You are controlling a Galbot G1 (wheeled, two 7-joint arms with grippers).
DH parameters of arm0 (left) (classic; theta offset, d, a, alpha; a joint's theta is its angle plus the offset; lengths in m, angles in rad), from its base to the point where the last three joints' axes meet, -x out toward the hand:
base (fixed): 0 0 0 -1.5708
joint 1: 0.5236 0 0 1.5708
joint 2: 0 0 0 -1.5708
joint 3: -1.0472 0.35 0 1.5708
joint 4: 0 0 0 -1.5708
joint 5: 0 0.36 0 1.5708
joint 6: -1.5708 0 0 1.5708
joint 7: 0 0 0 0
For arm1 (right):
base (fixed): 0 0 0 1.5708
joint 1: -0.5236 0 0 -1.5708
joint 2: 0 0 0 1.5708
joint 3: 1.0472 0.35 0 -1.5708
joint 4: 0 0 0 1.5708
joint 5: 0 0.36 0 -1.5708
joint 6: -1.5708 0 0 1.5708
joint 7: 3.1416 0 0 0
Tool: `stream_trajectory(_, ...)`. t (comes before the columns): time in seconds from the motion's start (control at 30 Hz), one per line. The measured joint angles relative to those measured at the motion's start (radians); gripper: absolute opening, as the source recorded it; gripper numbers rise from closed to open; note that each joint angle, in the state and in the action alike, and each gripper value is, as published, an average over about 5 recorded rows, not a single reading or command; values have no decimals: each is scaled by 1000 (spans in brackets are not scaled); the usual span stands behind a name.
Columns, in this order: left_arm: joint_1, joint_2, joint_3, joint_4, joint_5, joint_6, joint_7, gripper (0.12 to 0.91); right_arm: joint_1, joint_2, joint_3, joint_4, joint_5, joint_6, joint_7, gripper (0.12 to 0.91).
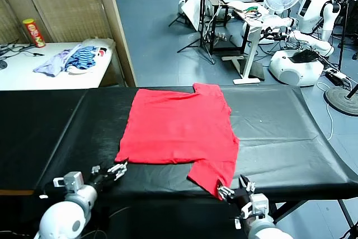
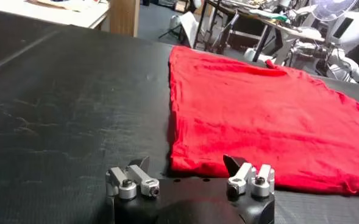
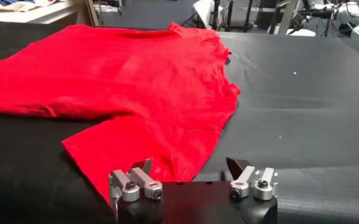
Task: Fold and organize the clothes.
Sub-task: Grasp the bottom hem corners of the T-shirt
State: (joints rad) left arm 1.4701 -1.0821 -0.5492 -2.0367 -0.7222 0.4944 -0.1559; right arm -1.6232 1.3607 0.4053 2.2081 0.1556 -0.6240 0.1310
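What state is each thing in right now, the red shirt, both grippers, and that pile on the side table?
red T-shirt: spread flat on the black table, plain side up, unfolded, one sleeve toward the near edge.
left gripper: open, empty, at the shirt's near left corner.
right gripper: open, empty, at the near sleeve.
striped garment pile: crumpled on the white side table.

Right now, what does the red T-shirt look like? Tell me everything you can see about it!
The red T-shirt is bright red, plain on the side showing, and looks like soft cotton. It lies spread flat on the black table cover, a little wrinkled. One short sleeve points away from the robot, the other toward the near edge. The left gripper is open just short of the shirt's near left corner. The right gripper is open at the tip of the near sleeve. Neither one holds the cloth.
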Motion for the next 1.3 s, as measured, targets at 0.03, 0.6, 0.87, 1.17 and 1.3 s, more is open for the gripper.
stream_trajectory(0.03, -2, 0, 1, 2, 0, 0, -1, 798, 0, 1, 0, -1, -1, 0, 0, 706)
stream_trajectory(0.6, 4, -21, 35, 16, 16, -14, -5, 137, -28, -1, 9, 13, -13, -20, 2, 123)
stream_trajectory(0.87, 68, -59, 11, -61, 39, -20, -56, 126, -88, -33, 55, 112, 0, -51, 9, 123)
stream_trajectory(1.17, 217, -86, -34, -193, 50, -44, -67, 126, -25, -63, 91, 94, 125, 75, -8, 123)
stream_trajectory(1.3, 216, -101, -39, -203, 45, -77, -62, 126, 68, -82, 83, 22, 162, 131, -20, 123)
